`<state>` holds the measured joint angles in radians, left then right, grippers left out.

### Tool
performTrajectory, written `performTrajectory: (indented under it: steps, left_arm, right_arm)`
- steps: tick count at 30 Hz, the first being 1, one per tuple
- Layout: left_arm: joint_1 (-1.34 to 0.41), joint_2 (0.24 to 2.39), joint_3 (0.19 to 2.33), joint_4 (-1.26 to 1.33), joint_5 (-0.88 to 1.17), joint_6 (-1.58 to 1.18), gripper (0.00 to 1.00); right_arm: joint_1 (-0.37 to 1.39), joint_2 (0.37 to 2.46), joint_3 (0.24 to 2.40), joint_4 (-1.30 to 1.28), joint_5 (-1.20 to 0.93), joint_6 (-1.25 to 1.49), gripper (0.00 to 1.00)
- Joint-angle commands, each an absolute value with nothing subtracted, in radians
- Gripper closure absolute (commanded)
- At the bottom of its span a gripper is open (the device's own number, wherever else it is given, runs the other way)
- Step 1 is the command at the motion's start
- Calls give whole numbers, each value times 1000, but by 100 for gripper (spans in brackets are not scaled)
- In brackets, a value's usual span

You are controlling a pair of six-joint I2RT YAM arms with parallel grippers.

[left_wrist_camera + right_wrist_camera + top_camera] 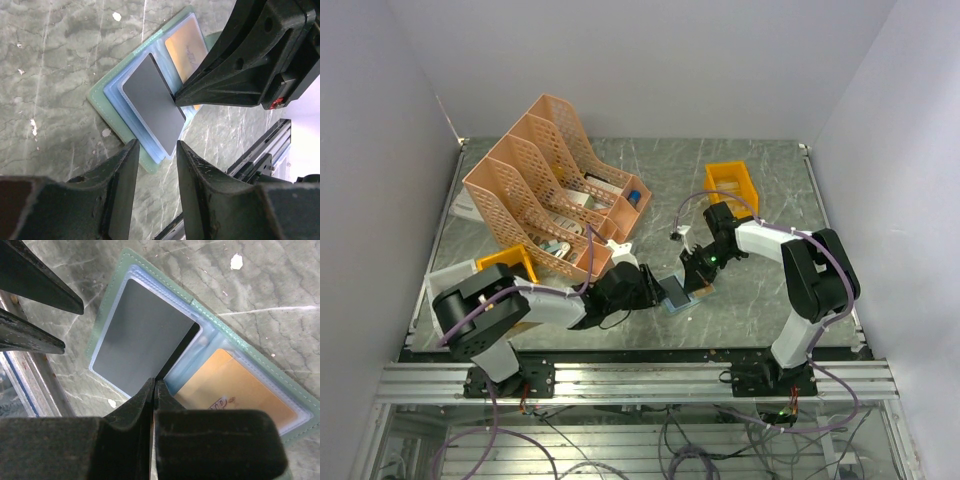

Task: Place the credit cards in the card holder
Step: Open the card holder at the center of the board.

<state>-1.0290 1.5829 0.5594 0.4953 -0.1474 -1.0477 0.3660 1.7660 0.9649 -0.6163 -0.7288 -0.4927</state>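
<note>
Closest in, the left gripper [156, 150] hovers with its two black fingers apart and nothing between them. They are aimed at the near edge of the flat grey-green folding card holder [107, 109]. That placement looks meant to steady the holder, or to pin its clear sleeves down, while a card goes in.

The card holder lies spread open on the marbled grey-green table [760, 320], near the front edge and between the two grippers. The left gripper sits just to its left.

Over the holder's left half lies a thin dark grey card [152, 102], already mostly in a clear pocket. Its left end rests inside the bluish sleeve, and its right edge sticks out as a bare black strip. The right gripper [154, 385] comes in from the right and slightly farther back. Its jaws are pressed together towards one end of that bare edge. Gripping one edge probably leaves the far end, already in the slot, free to slide deeper, so the grey card sits directly ahead of those fingertips.

A pale tan card [185, 47] already sits inside a sleeve on the holder's right half.

Farther back stand an orange-yellow plastic bin [730, 185] on the right and a peach lattice file rack [540, 190] on the left.
</note>
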Motion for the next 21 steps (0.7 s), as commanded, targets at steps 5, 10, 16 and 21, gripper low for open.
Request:
performTrajectory:
  steps: [5,10,16,21]
  left_arm:
    - [-1031,1634,613,564,-127,-1056,53]
    - [-1032,1658,642,537,-131,-1054,52]
    - [-1032,1665,672,455,-149,-1058,52]
    - [-1032,1648,680,420,-165,-1053,52]
  right_arm:
    - [374,1804,976,-605,-667,-489,100]
    - [376,1805,976,-607,-665,-491,100]
    - [377,1804,976,-608,-664,-491,100]
    - [379,1808,976,-611,-663,-491,100]
